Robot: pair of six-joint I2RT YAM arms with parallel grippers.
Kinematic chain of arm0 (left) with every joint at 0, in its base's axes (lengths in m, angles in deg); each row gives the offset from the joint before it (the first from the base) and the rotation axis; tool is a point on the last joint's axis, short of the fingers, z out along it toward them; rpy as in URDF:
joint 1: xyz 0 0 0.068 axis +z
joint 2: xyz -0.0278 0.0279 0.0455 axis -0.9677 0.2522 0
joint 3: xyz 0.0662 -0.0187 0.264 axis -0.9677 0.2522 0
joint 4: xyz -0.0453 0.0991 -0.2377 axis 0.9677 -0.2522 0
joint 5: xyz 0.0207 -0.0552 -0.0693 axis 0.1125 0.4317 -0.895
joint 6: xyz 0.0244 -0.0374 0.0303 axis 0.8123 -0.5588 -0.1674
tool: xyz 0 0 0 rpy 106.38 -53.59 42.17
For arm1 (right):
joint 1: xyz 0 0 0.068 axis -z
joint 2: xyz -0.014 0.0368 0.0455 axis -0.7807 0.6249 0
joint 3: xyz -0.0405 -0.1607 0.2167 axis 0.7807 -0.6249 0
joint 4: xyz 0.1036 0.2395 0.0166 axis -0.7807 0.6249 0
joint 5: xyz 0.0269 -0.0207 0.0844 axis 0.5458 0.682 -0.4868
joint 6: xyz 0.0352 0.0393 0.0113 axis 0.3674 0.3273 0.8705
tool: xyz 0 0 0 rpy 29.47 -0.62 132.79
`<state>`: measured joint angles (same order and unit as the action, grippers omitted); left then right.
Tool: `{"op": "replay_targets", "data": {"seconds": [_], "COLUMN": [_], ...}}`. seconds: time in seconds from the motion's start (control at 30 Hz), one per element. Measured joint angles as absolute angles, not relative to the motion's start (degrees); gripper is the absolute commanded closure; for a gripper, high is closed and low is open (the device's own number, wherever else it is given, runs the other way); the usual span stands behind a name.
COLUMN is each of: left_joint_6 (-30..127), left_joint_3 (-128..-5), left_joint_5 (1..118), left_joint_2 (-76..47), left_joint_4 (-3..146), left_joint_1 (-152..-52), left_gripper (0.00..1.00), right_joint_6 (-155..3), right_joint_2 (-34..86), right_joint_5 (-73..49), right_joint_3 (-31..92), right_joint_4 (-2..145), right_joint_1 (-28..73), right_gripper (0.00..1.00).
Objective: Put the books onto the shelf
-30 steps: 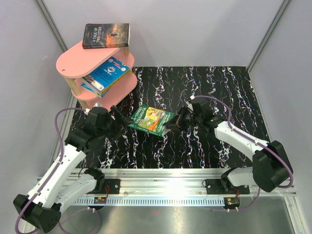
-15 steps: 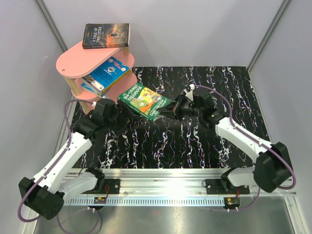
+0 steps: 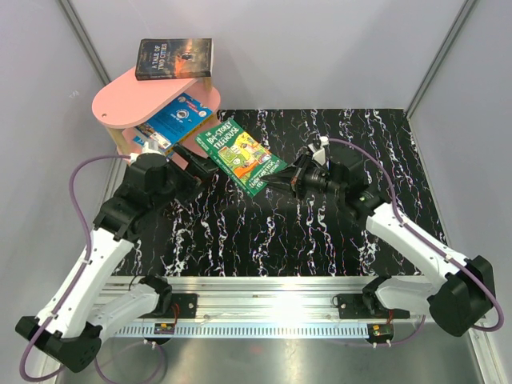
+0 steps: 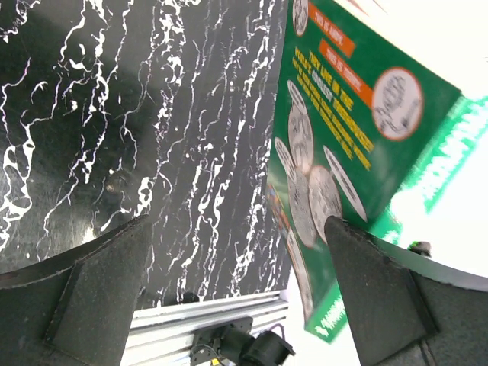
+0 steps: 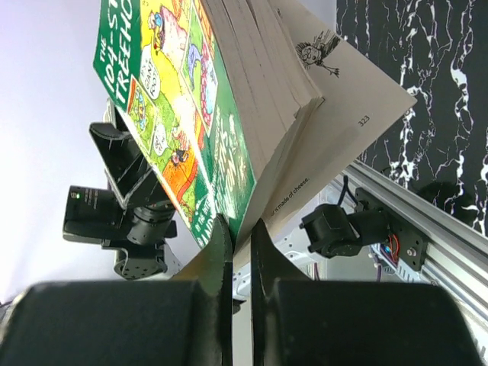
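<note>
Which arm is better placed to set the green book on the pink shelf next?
Right. The right end effector grips the green book by its corner, raised near the shelf; the left end effector is open.

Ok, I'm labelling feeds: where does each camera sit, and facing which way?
Top external: above and behind, looking down on mat, shelf, green book; left arm, right arm show.
Left wrist: on the left arm, past open left fingers at mat and green book.
Right wrist: on the right arm, along right fingers shut on the green book.
All share the green book.
</note>
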<state>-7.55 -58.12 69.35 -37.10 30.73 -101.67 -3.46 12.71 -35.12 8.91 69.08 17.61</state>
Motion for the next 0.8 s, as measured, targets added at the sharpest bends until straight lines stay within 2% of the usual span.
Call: {"op": "replay_targets", "data": {"seconds": [0.43, 0.8], "left_joint_6": [-11.7, -12.3], "left_joint_3": [-58.1, -55.8], "left_joint_5": [69.7, 70.2], "left_joint_2": [-46.2, -42.9], "left_joint_4": [30.1, 31.5], "left_joint_1": [-101.7, -101.7], "left_gripper": [0.01, 0.01], "right_joint_6": [-1.8, 0.7], "right_joint_2": [17.3, 16.4], "right_joint_5": [-35.3, -35.9], "right_joint_3": [9.0, 9.0], "right_joint_4": [67.8, 67.0], "right_joint_1": [17.0, 17.0], "right_gripper": [1.00, 1.00]}}
